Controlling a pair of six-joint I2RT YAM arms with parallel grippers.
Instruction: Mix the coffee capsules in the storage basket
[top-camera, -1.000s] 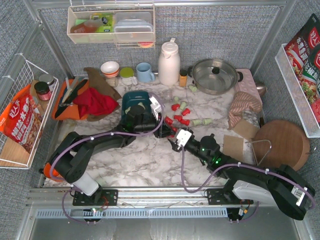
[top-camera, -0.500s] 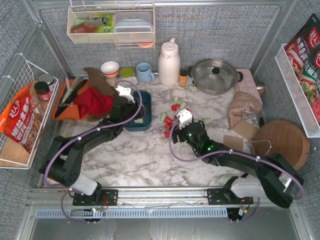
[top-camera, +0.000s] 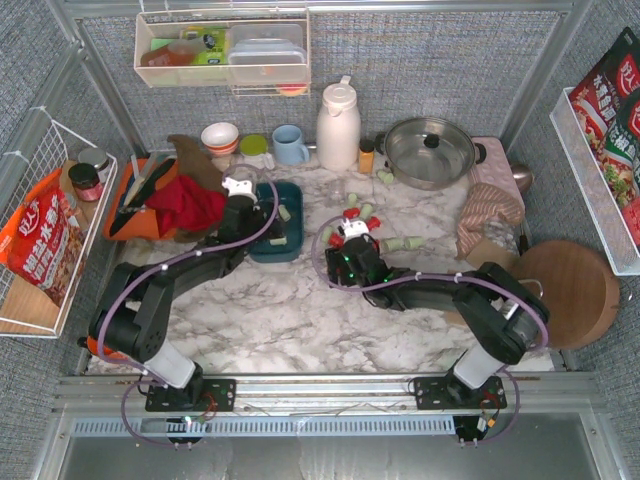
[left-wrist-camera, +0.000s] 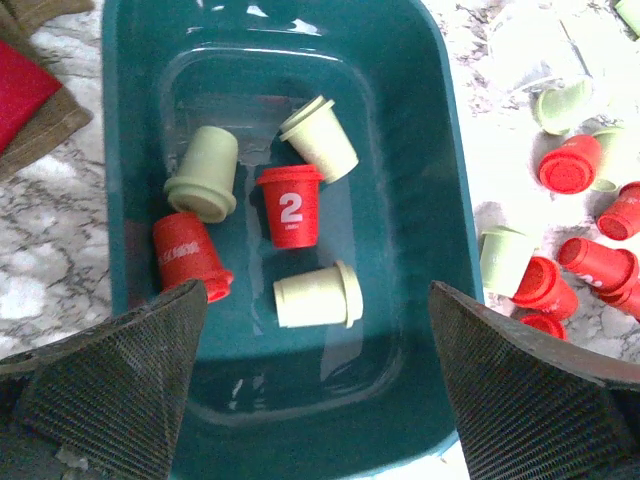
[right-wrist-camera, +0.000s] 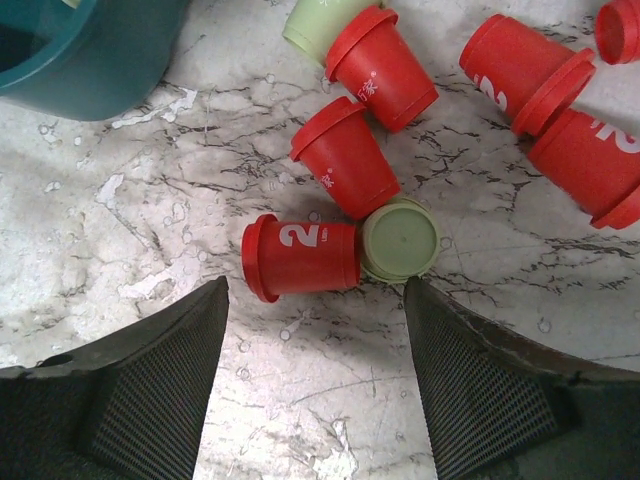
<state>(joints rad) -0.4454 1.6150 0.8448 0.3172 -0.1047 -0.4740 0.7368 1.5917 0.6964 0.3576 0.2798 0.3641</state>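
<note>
Since five coffee capsules (left-wrist-camera: 291, 205) (two red, three pale green) lie in the storage basket (left-wrist-camera: 440, 200) under the left gripper (left-wrist-camera: 318, 330) with its wide-open, empty jaws, the right gripper (right-wrist-camera: 315, 300) hangs open-jawed over a red capsule (right-wrist-camera: 300, 257) on the table (right-wrist-camera: 120, 220), probably to grab it.

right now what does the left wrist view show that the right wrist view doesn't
Only the left wrist: the inside of the storage basket, holding three pale green capsules and two red capsules. Only the right wrist: a close look at a red capsule marked 2 lying beside a green capsule on the marble table. Both: the teal basket and loose red capsules outside it.
</note>
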